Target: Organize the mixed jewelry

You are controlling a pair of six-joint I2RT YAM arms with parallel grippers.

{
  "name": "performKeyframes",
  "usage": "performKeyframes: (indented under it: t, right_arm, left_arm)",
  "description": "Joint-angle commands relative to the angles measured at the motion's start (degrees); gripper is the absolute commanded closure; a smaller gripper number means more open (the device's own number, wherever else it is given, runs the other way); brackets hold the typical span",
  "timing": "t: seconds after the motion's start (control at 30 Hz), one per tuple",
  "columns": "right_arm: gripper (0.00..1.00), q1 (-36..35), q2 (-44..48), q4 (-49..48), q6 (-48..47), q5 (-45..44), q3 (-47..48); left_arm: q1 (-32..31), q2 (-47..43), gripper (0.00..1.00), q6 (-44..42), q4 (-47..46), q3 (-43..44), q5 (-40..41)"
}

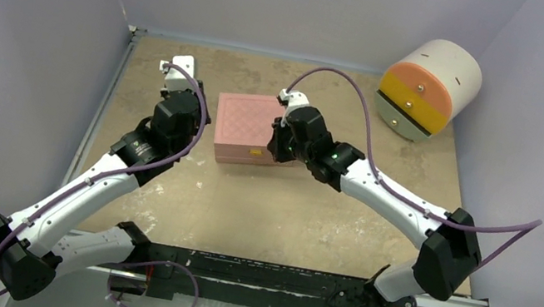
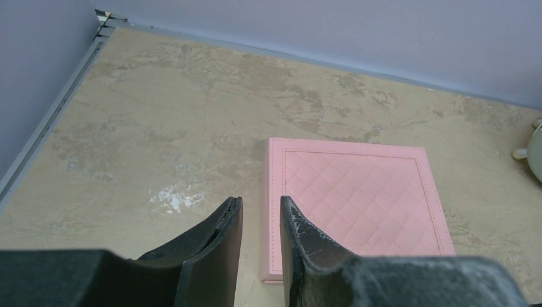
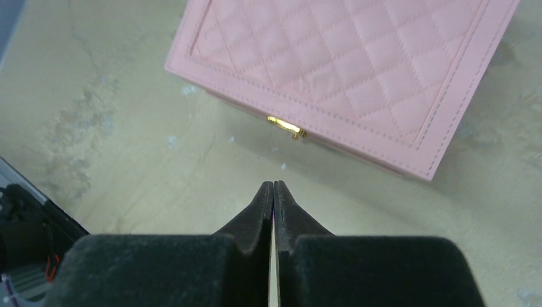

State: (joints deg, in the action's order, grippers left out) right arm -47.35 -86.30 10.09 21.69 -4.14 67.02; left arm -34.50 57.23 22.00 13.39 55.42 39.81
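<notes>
I see a pink box point(image 1: 244, 127) quilted in diamonds, gold clasp point(image 3: 285, 126), on a mottled beige table point(image 1: 283, 215); lavender walls point(image 1: 32, 10), a cream drum point(image 1: 453, 67) faced orange and yellow, black right gripper point(image 3: 273, 187), purple cables point(image 1: 349, 78)

You get nothing legible: pink quilted box point(image 2: 358, 204), its gold clasp point(image 3: 285, 126), round drawer unit point(image 1: 428, 88) show no readable text.

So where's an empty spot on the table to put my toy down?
Biggest bare patch: the table in front of the pink quilted box, down to the black rail. Also bare: between the box and the round orange-and-yellow container. Crowded: right by the box, with the left pincer and right pincer close.
</notes>
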Motion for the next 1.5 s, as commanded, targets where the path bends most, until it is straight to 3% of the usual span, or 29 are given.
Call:
performKeyframes:
  t: [0.0,0.1,0.23,0.37,0.53,0.77,0.9,1.17,1.47]
  right_arm:
    - [0.94,-0.11,-0.37,-0.51,-2.81,-5.19,5.28]
    - [0.80,-0.06,0.41,-0.46,-4.71,-10.33,6.62]
    - [0.51,0.96,2.54,-1.25,-7.52,-18.19,6.29]
    - [0.35,7.12,5.82,-1.44,-7.96,-15.87,4.86]
    - [0.16,16.19,9.85,0.11,-4.46,-13.21,1.71]
    - [0.08,29.58,16.86,1.17,2.64,-2.27,-6.79]
    - [0.07,35.79,20.12,2.83,4.60,2.44,-11.06]
    - [0.01,36.18,29.64,6.31,3.63,2.47,-17.96]
    - [0.01,36.11,40.48,9.03,1.70,5.13,-22.62]
  left_arm:
    - [0.40,-0.15,0.73,1.01,-1.26,1.27,0.26]
    - [0.40,-0.05,0.70,1.47,-1.26,1.26,0.27]
    - [0.40,0.21,0.59,2.53,-1.07,1.42,-0.52]
    - [0.40,0.85,0.39,2.95,-0.58,1.84,-0.97]
    - [0.40,1.32,0.32,2.92,0.05,2.18,-0.34]
    - [1.59,4.74,0.28,2.17,3.64,4.86,1.09]
    - [6.06,6.69,0.27,3.12,4.40,5.92,-3.47]
    - [10.37,9.02,0.28,6.11,6.58,8.98,-10.37]
    - [10.33,-1.33,0.29,6.93,11.11,11.29,-18.42]
